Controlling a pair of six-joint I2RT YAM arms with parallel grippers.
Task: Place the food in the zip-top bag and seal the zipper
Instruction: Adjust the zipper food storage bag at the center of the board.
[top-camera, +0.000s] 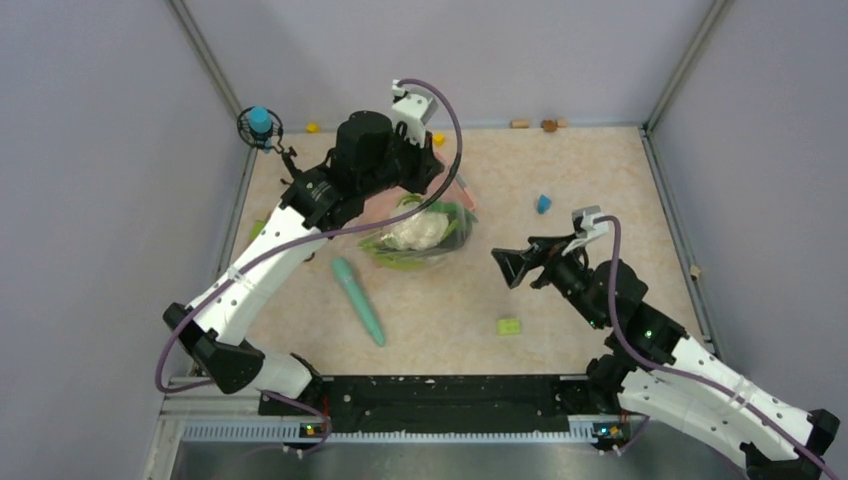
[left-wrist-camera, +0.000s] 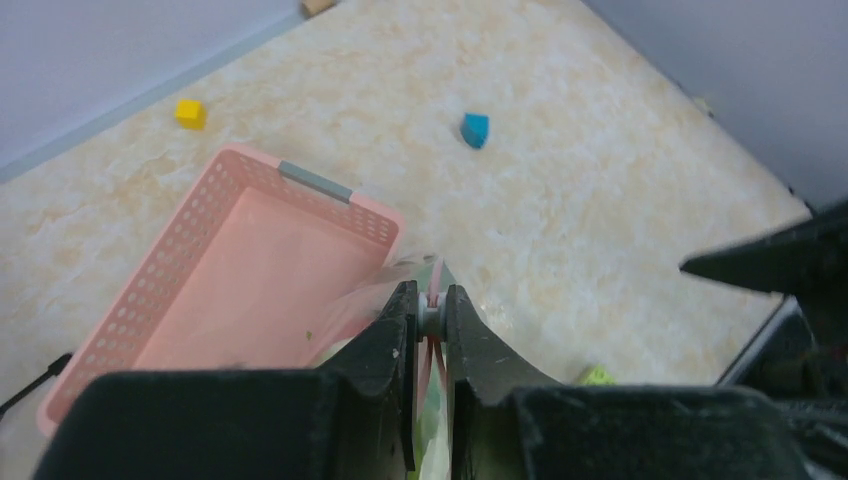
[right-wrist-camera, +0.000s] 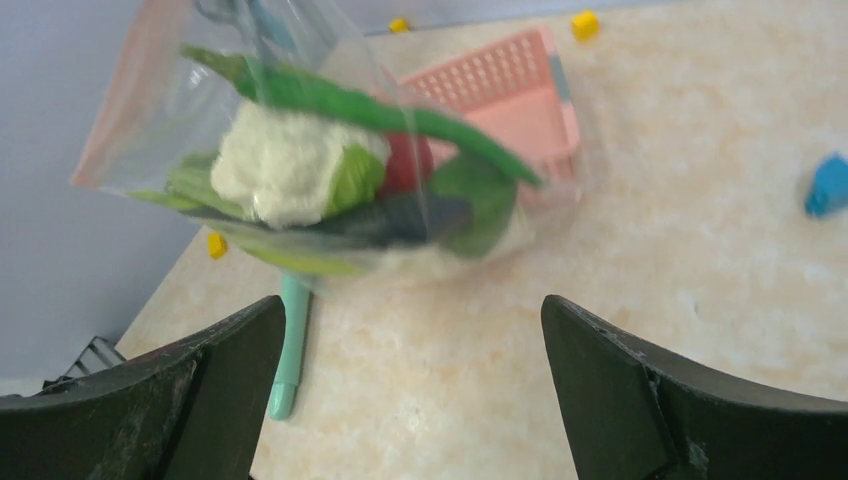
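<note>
**Two end effectors: one pinching the bag's zipper, one wide open and empty**

Your left end effector (left-wrist-camera: 430, 310) is nearly closed, with the pinkish zipper (left-wrist-camera: 436, 275) nipped between its fingertips. The zip-top bag (top-camera: 420, 235) hangs below and slightly ahead of that grip. Its lower part hangs well clear of the table (top-camera: 600, 180).

The food (right-wrist-camera: 285, 165) is inside the bag: a white cauliflower, a red tomato (right-wrist-camera: 405, 160), dark leafy pieces (right-wrist-camera: 480, 195) and a long green stalk lying across the top.

Your right end effector (top-camera: 512, 268) is spread fully and holds nothing. It points at the bag, which sits straight ahead of it and a little above, apart from both fingers.

Seen from the right end effector, the zipper runs steeply up and down along the bag's far left edge. The bulging food lies between the right fingers and that strip. You cannot tell from these views whether the strip is pressed shut along its length.

The left end effector is on the zipper already. The right is the free one, and would likely have to reach round the bulge to get to the mouth edge.

A pink basket (left-wrist-camera: 170, 250) lies just behind and below the left end effector, close against the bag. A teal stick (top-camera: 358, 300) lies on the table, ahead and to the left of the right end effector, below the bag. A yellow-green block (top-camera: 509, 326) and a blue block (top-camera: 543, 204) sit on either side of the right end effector, out of its line to the bag.
</note>
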